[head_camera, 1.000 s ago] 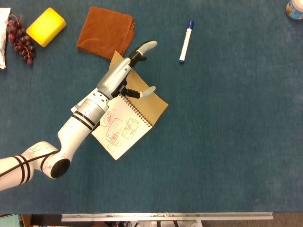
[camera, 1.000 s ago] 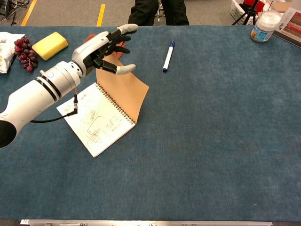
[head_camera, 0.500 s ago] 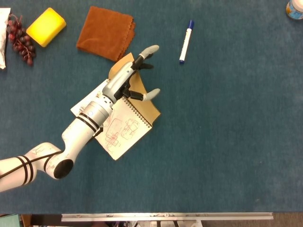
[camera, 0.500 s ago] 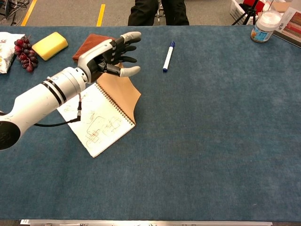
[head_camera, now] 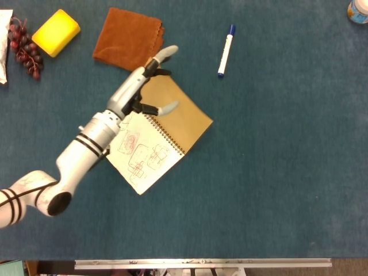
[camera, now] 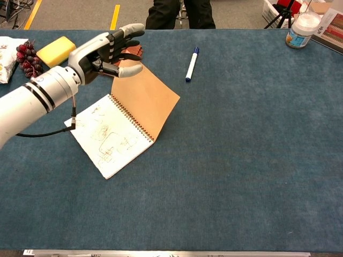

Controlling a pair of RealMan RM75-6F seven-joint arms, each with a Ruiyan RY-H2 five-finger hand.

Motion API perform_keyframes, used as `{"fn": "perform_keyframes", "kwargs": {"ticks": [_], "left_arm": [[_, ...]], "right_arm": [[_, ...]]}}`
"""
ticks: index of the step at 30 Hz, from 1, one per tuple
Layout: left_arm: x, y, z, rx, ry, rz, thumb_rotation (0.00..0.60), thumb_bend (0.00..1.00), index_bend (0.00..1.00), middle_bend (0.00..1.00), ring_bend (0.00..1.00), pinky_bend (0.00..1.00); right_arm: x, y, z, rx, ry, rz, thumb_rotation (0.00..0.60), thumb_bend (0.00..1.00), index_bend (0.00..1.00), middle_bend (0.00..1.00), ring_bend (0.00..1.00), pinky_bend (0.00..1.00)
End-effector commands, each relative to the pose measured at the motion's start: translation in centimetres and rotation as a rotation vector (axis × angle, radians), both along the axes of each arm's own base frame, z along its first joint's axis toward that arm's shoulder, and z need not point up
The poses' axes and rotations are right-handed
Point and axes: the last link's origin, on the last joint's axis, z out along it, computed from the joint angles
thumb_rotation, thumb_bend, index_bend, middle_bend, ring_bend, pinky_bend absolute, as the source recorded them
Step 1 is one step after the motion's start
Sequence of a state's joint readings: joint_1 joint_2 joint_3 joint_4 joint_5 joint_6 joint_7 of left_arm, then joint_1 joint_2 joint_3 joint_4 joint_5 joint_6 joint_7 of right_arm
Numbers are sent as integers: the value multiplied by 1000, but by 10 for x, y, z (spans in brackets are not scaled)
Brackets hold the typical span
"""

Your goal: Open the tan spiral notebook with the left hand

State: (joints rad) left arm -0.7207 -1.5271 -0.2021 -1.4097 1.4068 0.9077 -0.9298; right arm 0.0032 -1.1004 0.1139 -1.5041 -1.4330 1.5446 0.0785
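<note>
The tan spiral notebook lies open on the blue table, its tan cover folded back to the right and a white page with red and black sketches facing up on the left. My left hand hovers over the cover's upper left part with fingers spread and nothing held. I cannot tell whether its thumb touches the cover. My right hand shows in neither view.
A brown cloth lies just beyond the notebook. A blue-capped marker is to the right, a yellow sponge and grapes far left, a white jar far right.
The tan cover, raised and curled half a second ago, is still raised but has opened further to the right. My left hand has drawn back to the left and up, away from the cover's middle.
</note>
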Motion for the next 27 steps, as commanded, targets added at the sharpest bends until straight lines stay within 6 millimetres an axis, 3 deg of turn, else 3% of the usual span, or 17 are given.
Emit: {"fn": "perform_keyframes", "kwargs": {"ticks": [1,8,17,22,27], "left_arm": [[-12,-4,10,28,45,-17,600,269,0,0,0,167],[-44,-16,31,71,198,-66,600,269,0,0,0,167],[-88,-52,37,60,469,-173,600,269,0,0,0,168],[-97,-60,30,45,598,-256,600,269,11,0,0,168],[-90,-57,16,42,678,-346,600,269,22,30,0,122]], "right_arm": [[0,-1,-1,3,-1,1,600,226,607,475,428,462],[-1,-3,-2,11,-1,1,600,226,606,475,428,462],[-1,-5,-5,26,1,-3,600,226,607,475,428,462],[0,-7,-7,33,-1,3,600,226,607,475,428,462],[1,-7,-9,37,-2,2,600,226,607,475,428,462]]}}
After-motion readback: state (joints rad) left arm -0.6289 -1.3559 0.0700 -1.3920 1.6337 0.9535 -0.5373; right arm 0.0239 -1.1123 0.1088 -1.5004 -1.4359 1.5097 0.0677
